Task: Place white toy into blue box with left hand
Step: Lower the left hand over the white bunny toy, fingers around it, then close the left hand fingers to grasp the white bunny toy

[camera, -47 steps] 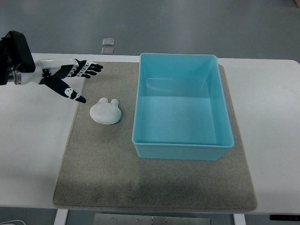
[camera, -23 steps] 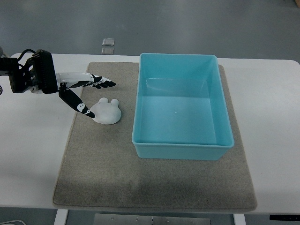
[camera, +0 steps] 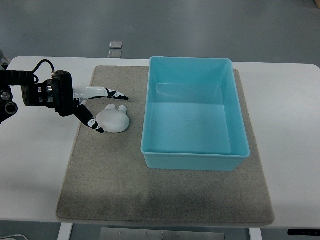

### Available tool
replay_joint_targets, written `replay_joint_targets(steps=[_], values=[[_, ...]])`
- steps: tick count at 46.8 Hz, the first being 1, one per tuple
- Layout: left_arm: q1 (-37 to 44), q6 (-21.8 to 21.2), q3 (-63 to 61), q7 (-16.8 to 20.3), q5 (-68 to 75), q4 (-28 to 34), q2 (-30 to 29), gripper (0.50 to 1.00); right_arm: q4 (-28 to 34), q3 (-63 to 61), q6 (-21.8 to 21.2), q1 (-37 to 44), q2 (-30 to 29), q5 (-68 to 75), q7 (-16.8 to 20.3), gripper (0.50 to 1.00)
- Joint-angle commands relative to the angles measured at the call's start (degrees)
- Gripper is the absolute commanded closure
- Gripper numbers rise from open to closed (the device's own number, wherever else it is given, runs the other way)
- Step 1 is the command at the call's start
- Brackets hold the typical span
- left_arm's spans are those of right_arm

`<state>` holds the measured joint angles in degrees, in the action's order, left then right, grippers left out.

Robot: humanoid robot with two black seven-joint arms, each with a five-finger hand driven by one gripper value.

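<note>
Top view looks down on a white table (camera: 35, 165) that fills most of the picture, with grey floor beyond its far edge. On the table lies a grey-brown felt mat (camera: 150, 195), a large rectangle that reaches from near the far edge almost to the near edge. On the right half of the mat stands the blue box (camera: 194, 161), an open rectangular tub with pale turquoise walls and nothing visible inside it. The left arm (camera: 30, 95) comes in from the picture's left edge over the bare table top, a black wrist unit with a cable looping above it. The left hand (camera: 92, 105) extends from that wrist over the mat's left edge; its fingers (camera: 112, 94) are spread apart and hold nothing, the upper ones stretched out level above the toy's far side and the thumb angled down to the toy's left flank, so that they bracket it. The white toy (camera: 114, 120) lies on the mat just left of the blue box, apart from its wall, a rounded lump with two small ears on its far side. Whether the fingertips touch it cannot be told.
</note>
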<state>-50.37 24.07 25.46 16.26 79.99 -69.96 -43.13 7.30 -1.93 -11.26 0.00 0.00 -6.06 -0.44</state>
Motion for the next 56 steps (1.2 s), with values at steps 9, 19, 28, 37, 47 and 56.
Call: replay_joint_targets(steps=[9,19,28,37,47,56], values=[[0.4,-0.3,-0.7,0.0,1.1,0.5,1.3,0.514,0.0,0.0,0.0,0.0,0.0,0.0,0.0,0.564],[0.4,-2.7,-0.9,-0.1,1.6,0.8,1.8,0.529,0.0,0.0,0.0,0.0,0.0,0.0,0.0,0.564],[0.4,-2.7,-1.1,-0.1,3.4,0.9,1.8,0.636,0.0,0.0,0.0,0.0,0.0,0.0,0.0,0.564],[0.4,-2.7,-1.6,-0.1,3.9,1.0,1.8,0.645,0.0,0.0,0.0,0.0,0.0,0.0,0.0,0.564],[0.4,-2.7,-1.6,-0.1,3.9,1.1,1.8,0.767,0.0,0.0,0.0,0.0,0.0,0.0,0.0,0.564],[-0.2,-5.0,-1.4,-0.1,3.9,1.8,1.9,0.915,0.1,0.0,0.0,0.0,0.0,0.0,0.0,0.564]])
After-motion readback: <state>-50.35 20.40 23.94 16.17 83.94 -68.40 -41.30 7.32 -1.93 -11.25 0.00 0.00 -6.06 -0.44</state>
